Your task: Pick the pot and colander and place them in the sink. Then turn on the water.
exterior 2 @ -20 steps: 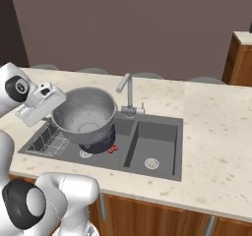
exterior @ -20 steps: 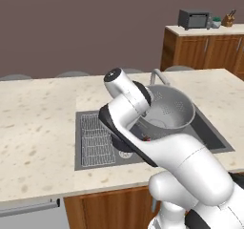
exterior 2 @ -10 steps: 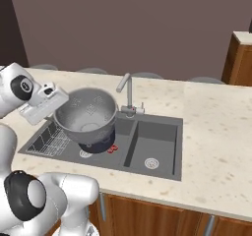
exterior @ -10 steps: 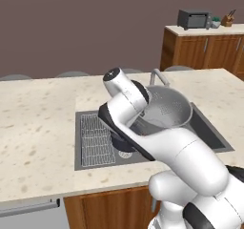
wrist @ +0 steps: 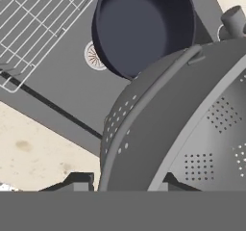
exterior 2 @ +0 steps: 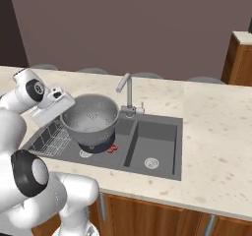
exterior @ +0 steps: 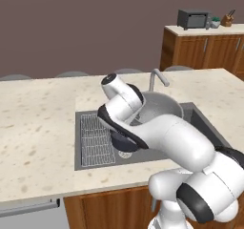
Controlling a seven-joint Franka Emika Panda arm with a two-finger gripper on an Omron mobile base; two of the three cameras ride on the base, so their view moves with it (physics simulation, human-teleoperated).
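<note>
My gripper [exterior 2: 67, 110] is shut on the rim of the colander [exterior 2: 91, 116], a light silver perforated bowl held tilted over the left basin of the dark sink [exterior 2: 153, 142]. In the hand view the colander [wrist: 192, 129] rises between the fingertips [wrist: 79, 180]. The dark pot [wrist: 144, 28] stands in the basin just beneath and partly behind it. From the right base view the pot [exterior 2: 97, 145] peeks out under the colander. The colander [exterior: 161, 106] sits behind my arm in the left base view. No water is in view at the faucet [exterior 2: 126, 85].
A wire grid rack [wrist: 38, 23] lies in the sink to the left of the pot, next to a round drain [wrist: 94, 56]. A small red object [exterior 2: 112, 149] lies beside the pot. The speckled counter [exterior: 38, 113] surrounds the sink [exterior: 202, 123].
The colander, still held in my gripper, has shifted slightly over the left basin and the pot. Nothing else has moved.
</note>
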